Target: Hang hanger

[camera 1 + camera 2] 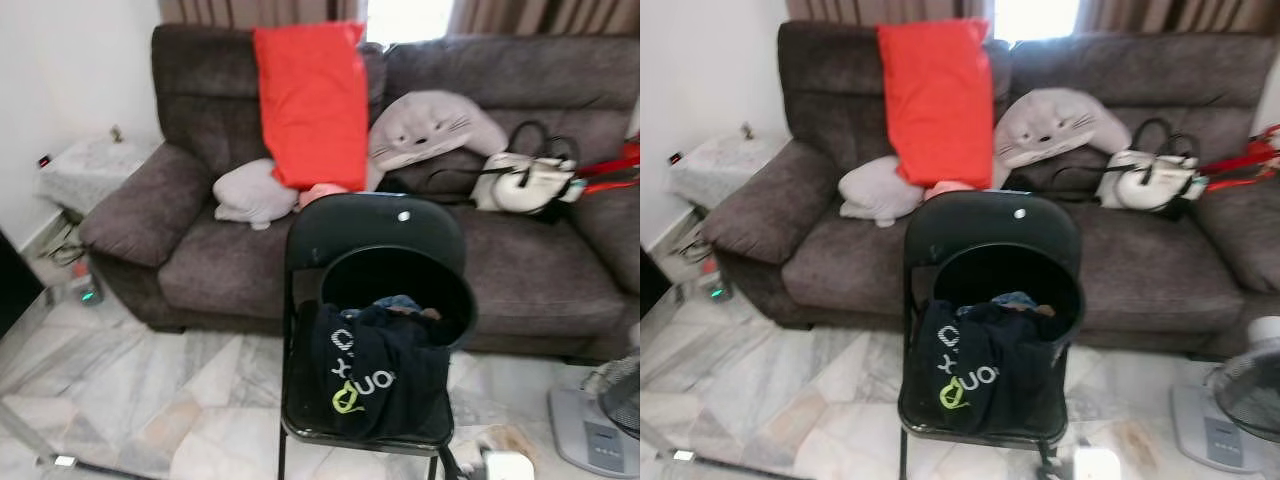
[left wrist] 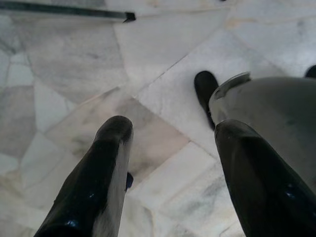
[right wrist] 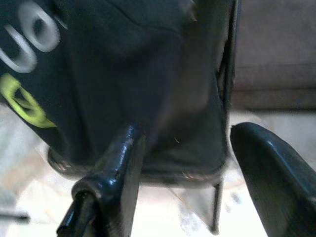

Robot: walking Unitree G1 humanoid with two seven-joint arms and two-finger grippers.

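Directly ahead, a black metal folding chair (image 1: 372,235) stands on the pale marble-tiled floor (image 1: 130,390), its back toward a dark grey fabric sofa (image 1: 540,270). A black round laundry basket (image 1: 400,290) rests tilted on the chair seat, and a dark navy garment with white and lime-green lettering (image 1: 375,375) spills from it over the seat front. No hanger can be made out in any view. On the sofa, a red rectangular cushion (image 1: 312,100) leans upright against the backrest, with a light grey pillow (image 1: 255,192) beside it, a grey seal-faced plush cushion (image 1: 432,125) and a white handbag with black straps (image 1: 525,180). The left gripper (image 2: 168,168) points down at the floor with its two black fingers apart, holding nothing. The right gripper (image 3: 192,173) is close to the chair's seat edge, fingers likewise apart and empty, the garment just beyond them. A white floor fan base (image 1: 590,430) stands on the robot's right.
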